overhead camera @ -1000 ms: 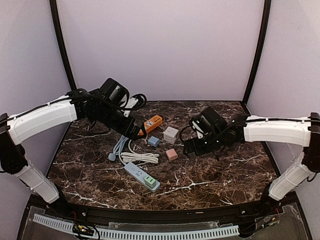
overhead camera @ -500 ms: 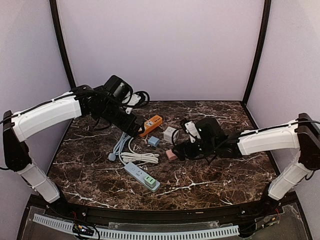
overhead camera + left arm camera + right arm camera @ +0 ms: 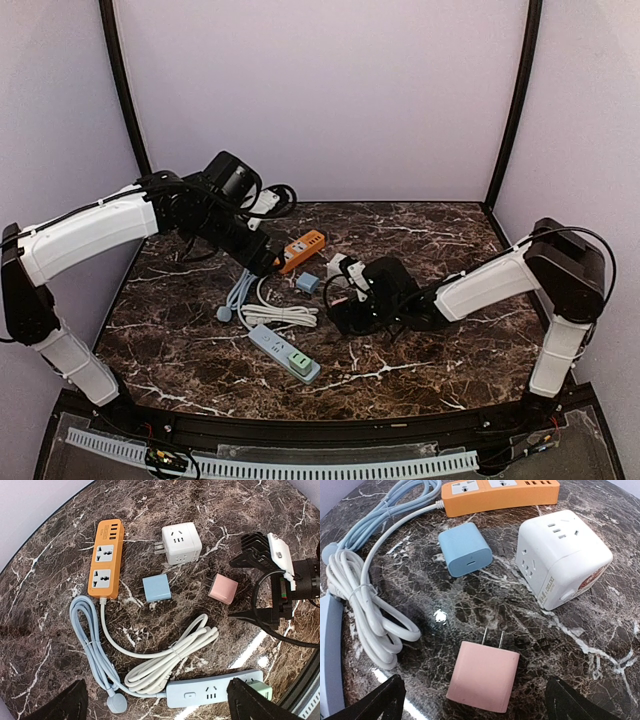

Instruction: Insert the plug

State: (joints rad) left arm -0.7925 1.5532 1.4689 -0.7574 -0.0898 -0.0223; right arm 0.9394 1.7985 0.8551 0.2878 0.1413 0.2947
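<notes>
Pink plug (image 3: 483, 676) lies loose and flat on the table (image 3: 600, 645), squarely between the right arm's (image 3: 480, 285) jaws, its two prongs pointing away from them. As I read it, none of the inserting has been done. It is not gripped, not lifted, and in no socket. Those jaws are spread wide and hold nothing; one dark fingertip (image 3: 385, 702) shows on each side of the plug, clear of it. Beyond the jaws sit a blue adapter (image 3: 465, 548) and a white cube (image 3: 562, 555), and farther out the orange power strip (image 3: 500, 492), whose sockets look empty. That seems a likely home for the plug, though I cannot be sure which strip is meant. What is left, I'd say, is the whole job: close on the plug, raise it, turn the prongs to a socket and press it in. The right arm reaches low across the table from its base, forearm sloping down from a raised elbow, wrist pitched down at the plug. The left arm (image 3: 90, 235) is held higher, bent in from its side with the wrist tipped downward. Its jaws are also wide apart and empty, hanging above the coiled cord (image 3: 165, 660), with a pale blue strip (image 3: 215, 695) carrying a green plug (image 3: 260, 690) just beneath them.
</notes>
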